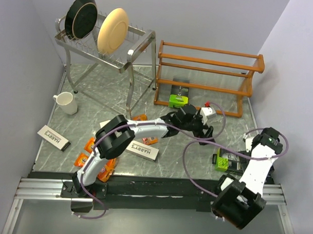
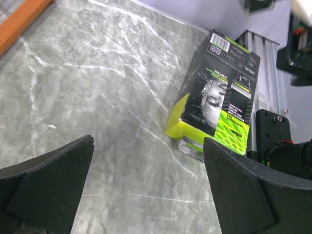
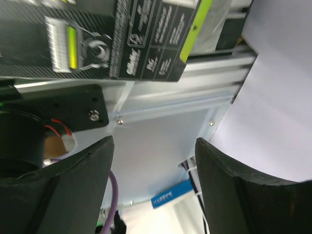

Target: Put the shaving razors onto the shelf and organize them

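**Top view.** The shelf point(image 1: 209, 72), an orange-brown wooden rack with three tiers of thin slatted rails, stands at the back of the grey marbled table point(image 1: 95, 94). One black-and-lime pack point(image 1: 178, 100) lies at the shelf's lowest tier, its lime end protruding past the front rail. Left of the shelf, a silver wire rack point(image 1: 141, 42) holds two round plates on edge, one black point(image 1: 80, 17) and one cream point(image 1: 112, 31). A white mug point(image 1: 66, 102) stands farther left of the shelf. What it contains cannot be told. Forward of the shelf lie a long white box point(image 1: 143, 151) printed HARRY'S, another white box point(image 1: 53, 137) far to the left, and flat orange packs point(image 1: 86, 145). A second black-and-lime pack point(image 1: 227, 160) lies forward of the shelf's right end. The left gripper point(image 1: 205, 131) hangs between the shelf and that pack.

**Left wrist view.** The matte black, wedge-shaped fingers point(image 2: 53, 180) stand wide apart with nothing between them. Beyond them the second pack, a glossy rectangular carton, lies flat on the veined surface. A strip of the shelf's wood crosses the upper left corner.

**Right wrist view.** The right gripper point(image 3: 153, 146) has its fingers apart and holds nothing. The second pack's black printed face, with a lime stripe, lies along the upper edge, clear of the fingers.
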Robot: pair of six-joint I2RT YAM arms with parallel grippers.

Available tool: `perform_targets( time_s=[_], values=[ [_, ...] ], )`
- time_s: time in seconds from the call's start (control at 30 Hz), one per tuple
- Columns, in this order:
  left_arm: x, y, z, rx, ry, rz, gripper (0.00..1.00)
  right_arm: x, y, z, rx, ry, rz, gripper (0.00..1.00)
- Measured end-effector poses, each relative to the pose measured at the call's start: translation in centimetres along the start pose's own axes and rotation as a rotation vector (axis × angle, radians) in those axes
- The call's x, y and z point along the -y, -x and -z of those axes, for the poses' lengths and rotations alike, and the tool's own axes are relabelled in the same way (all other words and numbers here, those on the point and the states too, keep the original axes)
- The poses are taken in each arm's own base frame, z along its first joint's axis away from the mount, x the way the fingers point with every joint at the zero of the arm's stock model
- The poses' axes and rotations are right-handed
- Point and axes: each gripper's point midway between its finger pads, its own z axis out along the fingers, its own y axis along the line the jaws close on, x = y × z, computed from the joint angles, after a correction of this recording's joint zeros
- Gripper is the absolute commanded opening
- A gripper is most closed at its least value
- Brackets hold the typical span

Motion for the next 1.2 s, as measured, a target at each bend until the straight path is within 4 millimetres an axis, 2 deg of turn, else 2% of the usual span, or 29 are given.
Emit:
perform_targets(
  time_s=[0.13, 0.2, 0.4, 0.47, 0.5, 0.63, 0.73, 0.8, 0.83, 0.9, 0.97, 1.03, 1.1, 1.2],
  values=[
    [-0.6, 0.3, 0.3, 0.009, -0.015, 0.027, 0.99, 0.0, -1.7, -1.3, -0.109, 0.039, 0.017, 0.72],
    [-0.5, 0.0, 0.1, 0.004, -0.024, 0.034, 0.99, -0.1, -1.9, -2.1, -0.137, 0.062, 0.033, 0.72],
    [-0.7, -1.6, -1.4, -0.021, -0.041, 0.052, 0.99, 2.1, 0.2, -4.5, -0.137, 0.029, 0.070, 0.66],
    [-0.8, -1.9, -2.1, -0.023, -0.052, 0.060, 1.00, 2.7, 1.1, -5.6, -0.133, 0.032, 0.095, 0.64],
    [-0.8, -1.6, -2.6, -0.017, -0.059, 0.060, 0.99, 2.8, 1.2, -5.9, -0.139, 0.036, 0.108, 0.60],
    [-1.4, -1.7, -4.2, -0.007, -0.072, 0.075, 1.00, 3.2, 2.3, -7.1, -0.158, 0.070, 0.156, 0.55],
    [-1.2, -2.5, -4.3, -0.028, -0.080, 0.108, 0.99, 3.9, 5.1, -7.3, -0.107, 0.077, 0.186, 0.55],
    [-1.1, -2.6, -4.2, -0.031, -0.088, 0.123, 1.00, 3.9, 7.8, -7.2, -0.035, 0.066, 0.221, 0.55],
    [-1.0, -2.7, -4.2, -0.031, -0.088, 0.128, 0.99, 3.6, 9.8, -6.9, 0.016, 0.054, 0.257, 0.55],
    [-1.0, -3.6, -3.9, -0.048, -0.083, 0.151, 0.99, 2.3, 13.1, -6.0, 0.105, 0.055, 0.338, 0.55],
    [-1.1, -5.6, -3.1, -0.089, -0.069, 0.188, 0.99, 0.0, 16.3, -4.9, 0.201, 0.083, 0.409, 0.55],
    [-1.3, -7.4, -2.1, -0.128, -0.047, 0.230, 1.00, -2.2, 18.6, -3.9, 0.263, 0.127, 0.453, 0.55],
    [-1.3, -7.5, -0.9, -0.133, -0.029, 0.265, 0.99, -4.0, 20.7, -3.1, 0.302, 0.183, 0.467, 0.56],
    [-1.7, -6.7, 1.7, -0.127, 0.007, 0.342, 0.99, -4.8, 22.3, -2.4, 0.328, 0.248, 0.410, 0.62]
  ],
)
